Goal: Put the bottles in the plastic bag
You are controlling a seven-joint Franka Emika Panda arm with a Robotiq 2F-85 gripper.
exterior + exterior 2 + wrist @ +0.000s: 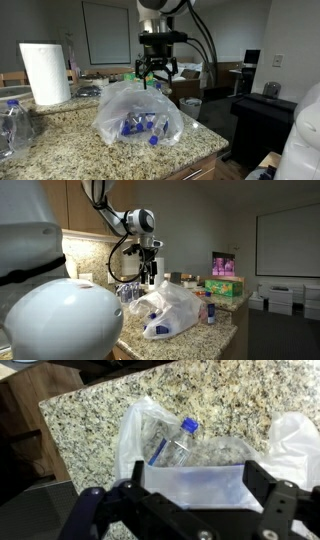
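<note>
I judge the job mostly done. Several bottles point(140, 127) already sit inside the bag point(115, 100), their blue caps showing through the film. At least one loose bottle point(12, 128) remains at the tabletop's point(70, 150) far end, well apart. My gripper point(157, 72) hangs above the bag, jaws wide and empty. The bag is thin, crinkly and translucent, the bottles clear plastic, the tabletop speckled granite.
</note>
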